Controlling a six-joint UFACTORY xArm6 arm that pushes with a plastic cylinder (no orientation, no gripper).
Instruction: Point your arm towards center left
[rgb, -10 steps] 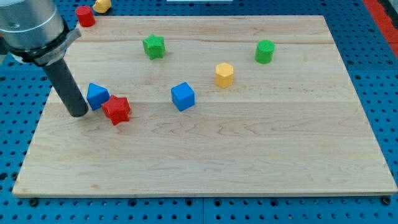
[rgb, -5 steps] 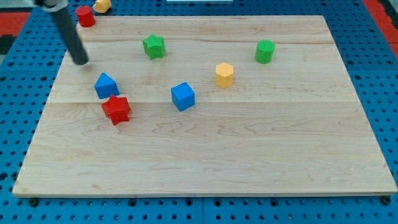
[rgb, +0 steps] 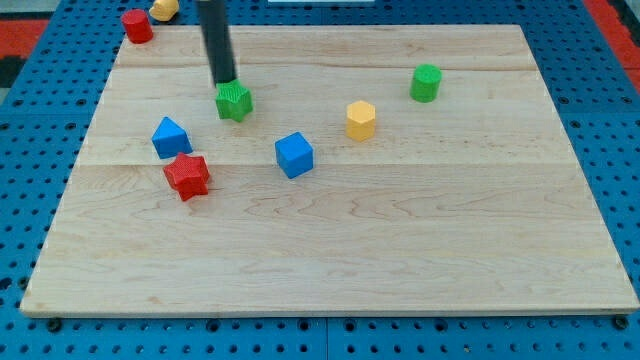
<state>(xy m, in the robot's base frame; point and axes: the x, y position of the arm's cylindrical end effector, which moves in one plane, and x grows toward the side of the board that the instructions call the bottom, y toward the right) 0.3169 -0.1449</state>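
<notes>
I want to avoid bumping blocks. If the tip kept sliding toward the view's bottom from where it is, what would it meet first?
My tip is right at the top edge of the green star block, apparently touching, so it would push that block first.

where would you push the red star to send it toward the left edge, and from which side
Press my tip on the red star's right face, coming from the view's right. Its notched sides may make it turn, so aim at its middle. The blue block lies just above it, so approach from below that block.
</notes>
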